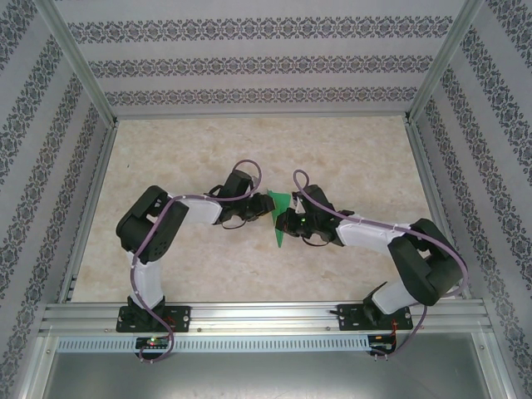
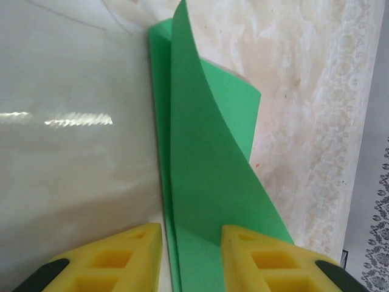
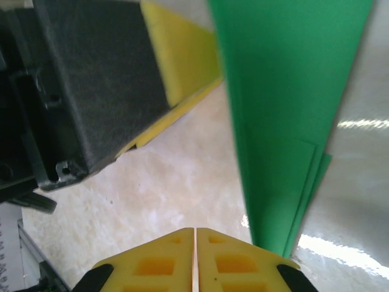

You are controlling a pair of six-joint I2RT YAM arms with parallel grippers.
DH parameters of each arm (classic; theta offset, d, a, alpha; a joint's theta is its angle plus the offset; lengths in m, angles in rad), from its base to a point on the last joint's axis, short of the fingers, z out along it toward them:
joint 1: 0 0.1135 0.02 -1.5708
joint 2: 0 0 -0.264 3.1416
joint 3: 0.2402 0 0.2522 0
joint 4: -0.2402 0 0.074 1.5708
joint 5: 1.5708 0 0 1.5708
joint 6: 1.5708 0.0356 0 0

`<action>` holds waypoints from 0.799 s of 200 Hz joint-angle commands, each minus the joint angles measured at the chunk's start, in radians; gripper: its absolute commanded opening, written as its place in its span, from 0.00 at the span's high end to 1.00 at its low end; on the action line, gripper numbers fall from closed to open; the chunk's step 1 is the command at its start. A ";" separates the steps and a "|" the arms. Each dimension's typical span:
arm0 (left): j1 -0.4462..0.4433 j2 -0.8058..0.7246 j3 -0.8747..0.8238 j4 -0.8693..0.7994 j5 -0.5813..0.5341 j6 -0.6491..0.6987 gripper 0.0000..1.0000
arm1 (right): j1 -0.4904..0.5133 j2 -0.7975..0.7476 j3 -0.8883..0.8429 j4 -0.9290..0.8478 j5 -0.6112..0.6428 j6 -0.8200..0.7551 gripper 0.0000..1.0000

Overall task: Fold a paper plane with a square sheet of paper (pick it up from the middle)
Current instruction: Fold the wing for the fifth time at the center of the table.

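1. Partly open, my left gripper [image 2: 191, 230] has its fingers apart at the green paper [image 2: 206, 170]. The folded layers run up between its two yellow fingers [image 2: 255, 258] and fill most of the gap.
2. My right gripper [image 3: 194, 234] is clenched on nothing, its yellow fingers pressed flat against each other. The narrow end of the paper [image 3: 285, 91] comes down just beside one finger, not between the two.
3. From above, the paper [image 1: 280, 202] shows its broad face between my left gripper [image 1: 256, 214] and my right gripper [image 1: 287, 223], near the middle of the worktop [image 1: 249, 150]. I cannot tell whether its lower edge touches the surface.
4. Seen from my left wrist, one flap curls away from the flatter layers behind it.
5. Around me are the pale marbled worktop, patterned walls [image 1: 249, 66] on three sides, and a metal rail [image 1: 266, 316] along the near edge.
6. Crowding the space, the black body [image 3: 91, 79] of my left gripper sits close in front of my right wrist camera. One yellow finger [image 3: 182, 55] reaches towards the edge of the paper.
7. My left arm rises from its base to a bent elbow [image 1: 150, 220], then reaches right and inward. My right arm bends at its elbow [image 1: 428, 262] and reaches left. The two wrists face each other, with purple cables [image 1: 249, 170] looping over them.
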 commanded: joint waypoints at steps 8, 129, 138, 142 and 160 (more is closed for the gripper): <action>-0.008 -0.094 -0.029 -0.025 -0.044 -0.002 0.66 | -0.004 -0.089 0.022 -0.094 0.106 -0.035 0.88; 0.010 -0.110 0.003 -0.044 -0.026 0.002 0.65 | 0.086 0.015 0.055 -0.008 0.082 -0.020 0.88; 0.010 -0.104 0.007 -0.035 -0.017 0.000 0.65 | 0.087 0.002 0.039 0.009 0.071 -0.022 0.86; 0.010 -0.100 0.008 -0.031 -0.013 -0.003 0.65 | 0.087 0.004 0.037 0.012 0.057 -0.025 0.86; 0.010 -0.075 0.025 -0.017 0.013 -0.006 0.64 | 0.091 0.037 0.058 -0.006 0.016 -0.056 0.87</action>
